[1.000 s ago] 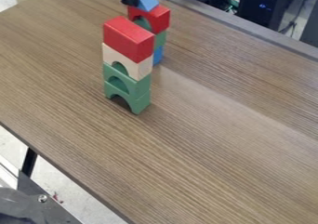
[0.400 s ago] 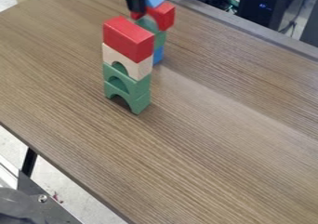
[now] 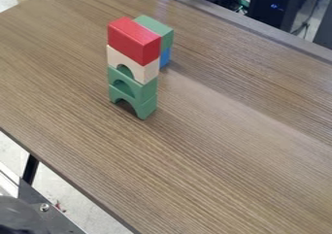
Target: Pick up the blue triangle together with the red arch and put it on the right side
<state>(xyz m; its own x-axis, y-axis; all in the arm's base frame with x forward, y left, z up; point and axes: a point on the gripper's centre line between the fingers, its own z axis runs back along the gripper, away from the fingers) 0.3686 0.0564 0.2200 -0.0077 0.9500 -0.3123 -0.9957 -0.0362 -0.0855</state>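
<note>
whether the jaws were open, closed or gripping could not be told, nor could the place of the blue triangle and the red arch. the red block [image 3: 134, 41] was stacked on a cream arch [image 3: 144, 72] and two green arches [image 3: 144, 89], with a green block [image 3: 159, 28] and a blue block [image 3: 165, 57] behind. this tall column could be toppled by a low sweep; the triangle could be shed if the arch were tilted or set down roughly.
</note>
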